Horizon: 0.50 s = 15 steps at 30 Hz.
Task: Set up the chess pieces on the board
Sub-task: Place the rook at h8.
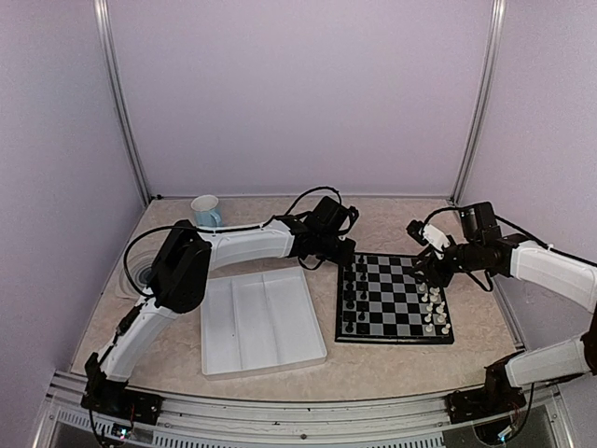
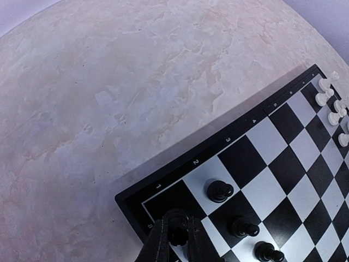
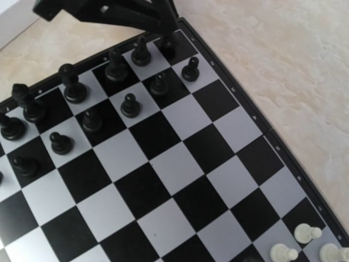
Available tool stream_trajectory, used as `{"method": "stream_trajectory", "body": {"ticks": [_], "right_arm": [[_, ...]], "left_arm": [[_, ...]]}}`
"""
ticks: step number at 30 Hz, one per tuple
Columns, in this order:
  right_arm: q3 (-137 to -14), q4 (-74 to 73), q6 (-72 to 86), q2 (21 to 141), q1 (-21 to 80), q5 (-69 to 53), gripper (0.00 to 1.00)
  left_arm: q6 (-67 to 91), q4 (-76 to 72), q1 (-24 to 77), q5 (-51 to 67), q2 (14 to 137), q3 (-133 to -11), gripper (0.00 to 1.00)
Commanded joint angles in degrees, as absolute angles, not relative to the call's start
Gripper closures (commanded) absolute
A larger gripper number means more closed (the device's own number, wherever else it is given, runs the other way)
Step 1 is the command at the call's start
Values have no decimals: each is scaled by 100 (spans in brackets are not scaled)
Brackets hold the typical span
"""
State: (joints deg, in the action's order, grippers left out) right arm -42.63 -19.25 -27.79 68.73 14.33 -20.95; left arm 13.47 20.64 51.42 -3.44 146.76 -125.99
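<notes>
One black piece (image 2: 177, 236) sits clamped in the left gripper (image 2: 178, 221) at the board (image 2: 283, 158) corner; right gripper (image 1: 426, 273) spread wide.

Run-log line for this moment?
left pincer: shut on black piece, board corner | right pincer: open, near board

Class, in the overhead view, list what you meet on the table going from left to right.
Mug → white tray → black chess pieces → white chess pieces.
</notes>
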Motion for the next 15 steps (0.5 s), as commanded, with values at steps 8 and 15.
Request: {"method": "stream_trajectory", "body": {"ticks": [8,15], "right_arm": [[-4244,-1819,-2795,7043,1354,-2237,46],[-4258,-1835,-2804,7117,1354,-2271,46]], "left_arm": [[1518,2046,5026,-185,14903,-12779,85],[1597,1972,5010,-76,14966,-12779,83]]}}
